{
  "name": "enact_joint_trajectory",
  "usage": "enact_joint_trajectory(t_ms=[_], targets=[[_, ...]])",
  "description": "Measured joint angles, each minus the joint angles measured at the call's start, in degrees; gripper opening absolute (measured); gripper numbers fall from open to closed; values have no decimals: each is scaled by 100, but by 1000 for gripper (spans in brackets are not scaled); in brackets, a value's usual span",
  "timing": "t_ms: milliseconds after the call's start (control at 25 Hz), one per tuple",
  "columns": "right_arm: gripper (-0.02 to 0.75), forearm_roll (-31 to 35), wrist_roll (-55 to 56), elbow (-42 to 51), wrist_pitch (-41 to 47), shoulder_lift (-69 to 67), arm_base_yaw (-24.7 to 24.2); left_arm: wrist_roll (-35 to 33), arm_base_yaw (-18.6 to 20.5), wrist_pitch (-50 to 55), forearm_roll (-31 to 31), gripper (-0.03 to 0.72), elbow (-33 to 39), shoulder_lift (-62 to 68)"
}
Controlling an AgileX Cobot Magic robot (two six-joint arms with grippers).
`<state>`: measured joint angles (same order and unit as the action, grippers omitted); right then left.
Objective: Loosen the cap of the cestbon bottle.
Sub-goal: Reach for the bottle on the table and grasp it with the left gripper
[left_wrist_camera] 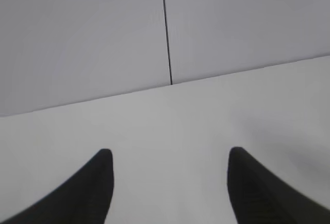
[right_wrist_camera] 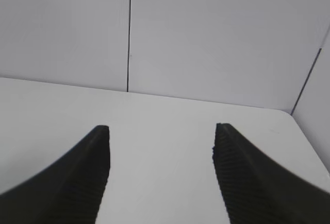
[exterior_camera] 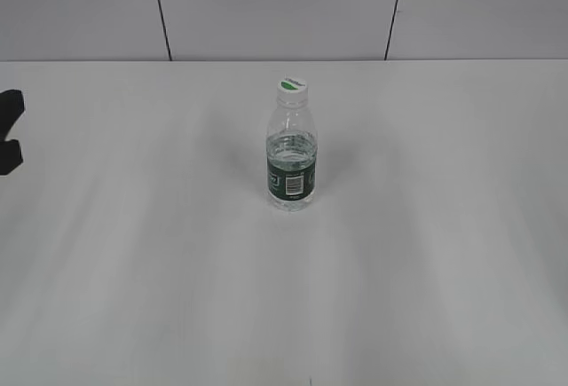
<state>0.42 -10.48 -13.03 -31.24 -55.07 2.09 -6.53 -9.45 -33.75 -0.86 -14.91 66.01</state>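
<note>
The cestbon bottle [exterior_camera: 291,151] stands upright mid-tabletop [exterior_camera: 133,271] with its cap [exterior_camera: 292,87] on, and the left gripper [left_wrist_camera: 170,165] and right gripper [right_wrist_camera: 161,141], both wide apart and holding nothing, must first reach it.

1. Left gripper [exterior_camera: 9,133]: exterior view shows only a black fragment, cut off by the left edge; jaw spacing unreadable there.
2. Left gripper [left_wrist_camera: 169,154], wrist view: both fingers cut off by the bottom edge.
3. Right gripper [right_wrist_camera: 161,128], wrist view: fingers likewise cut off below.
4. Cap [exterior_camera: 292,85]: top text too small to read.
5. Cestbon bottle [exterior_camera: 291,157]: label print illegible.
</note>
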Motion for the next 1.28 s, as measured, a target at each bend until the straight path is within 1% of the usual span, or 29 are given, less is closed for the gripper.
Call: enact_joint_trajectory(t_ms=[80, 240, 360, 480, 560, 680, 840, 920, 1120, 1280], targets=[[485, -255, 214, 0, -242, -134, 0, 46, 0, -410, 313, 426, 0, 302], [485, -638, 364, 0, -624, -378, 0, 562, 0, -1152, 933, 424, 0, 966], [485, -710, 390, 0, -871, -532, 0, 753, 0, -1618, 1294, 424, 0, 1517], [485, -735, 487, 0, -1026, -654, 0, 1121, 0, -1973, 1445, 424, -12, 2019], [485, -753, 669, 0, -1050, -746, 0, 1401, 0, -2035, 1638, 424, -74, 2299], [485, -864, 817, 0, -1050, -897, 0, 1533, 0, -2053, 2175, 423, -283, 2640], [485, -1079, 891, -120, -1051, -1170, 0, 1675, 0, -2071, 2512, 423, -630, 2996], [485, -1116, 953, -258, -1051, -1312, 0, 1891, 0, -2077, 2743, 423, -878, 3195], [483, -1229, 1188, -617, -1051, -1603, 0, 2702, 0, -2095, 3673, 423, -1518, 3788], [483, -1487, 1538, -869, -878, -1703, 0, 3029, 0, -2095, 4519, 423, -1940, 4193]])
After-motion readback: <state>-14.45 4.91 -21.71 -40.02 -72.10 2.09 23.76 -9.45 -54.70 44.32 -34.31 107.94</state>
